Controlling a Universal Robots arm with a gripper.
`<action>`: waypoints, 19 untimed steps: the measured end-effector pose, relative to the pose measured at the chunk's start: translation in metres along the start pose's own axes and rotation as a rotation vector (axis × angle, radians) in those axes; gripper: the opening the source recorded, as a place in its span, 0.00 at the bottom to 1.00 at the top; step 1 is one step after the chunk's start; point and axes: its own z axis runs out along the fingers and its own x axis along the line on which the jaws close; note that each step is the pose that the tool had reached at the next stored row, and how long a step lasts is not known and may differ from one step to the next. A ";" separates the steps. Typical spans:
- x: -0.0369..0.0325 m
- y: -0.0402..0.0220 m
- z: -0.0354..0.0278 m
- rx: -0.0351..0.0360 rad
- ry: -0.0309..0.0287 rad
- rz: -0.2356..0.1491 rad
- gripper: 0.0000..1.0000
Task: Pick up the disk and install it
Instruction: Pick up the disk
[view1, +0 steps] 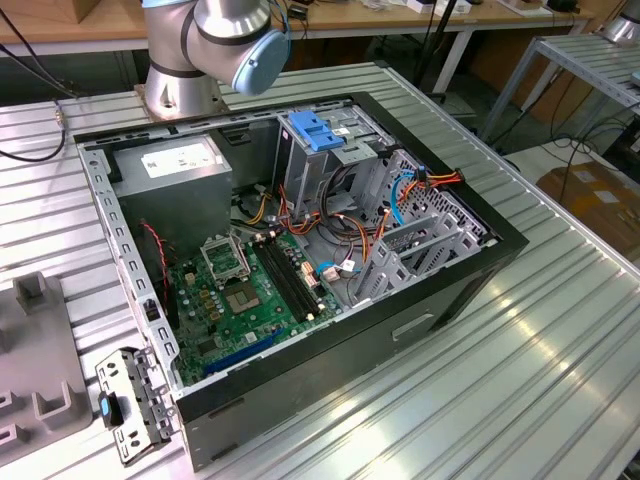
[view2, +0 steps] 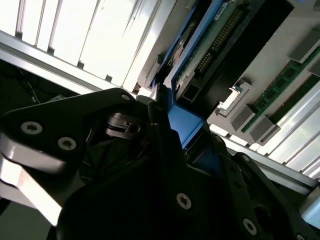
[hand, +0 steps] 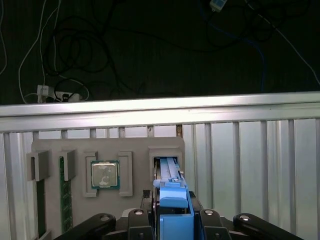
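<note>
The disk (hand: 172, 187) stands on edge in a slot of a grey holder tray (hand: 135, 150), its bright blue carrier rail facing the camera. In the second wrist view the disk (view2: 210, 47) shows its green circuit board and its blue rail. My gripper (hand: 175, 215) has a black finger on each side of the blue rail and is shut on it. The second wrist view shows the gripper (view2: 182, 125) pinching the same rail.
The open computer case (view1: 480, 270) lies on the ribbed metal table, with a drive bay topped by a blue latch (view1: 318, 130) at its far end. The arm's base (view1: 215, 40) stands behind it. The holder tray also carries a processor (hand: 105, 175) and memory sticks (hand: 62, 200).
</note>
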 end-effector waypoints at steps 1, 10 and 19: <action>0.0000 0.0000 0.0000 0.0000 0.0000 0.000 0.37; 0.0000 0.0000 -0.0001 0.0003 -0.0001 0.000 0.37; -0.0001 -0.0001 -0.0137 0.0007 0.0132 0.000 0.37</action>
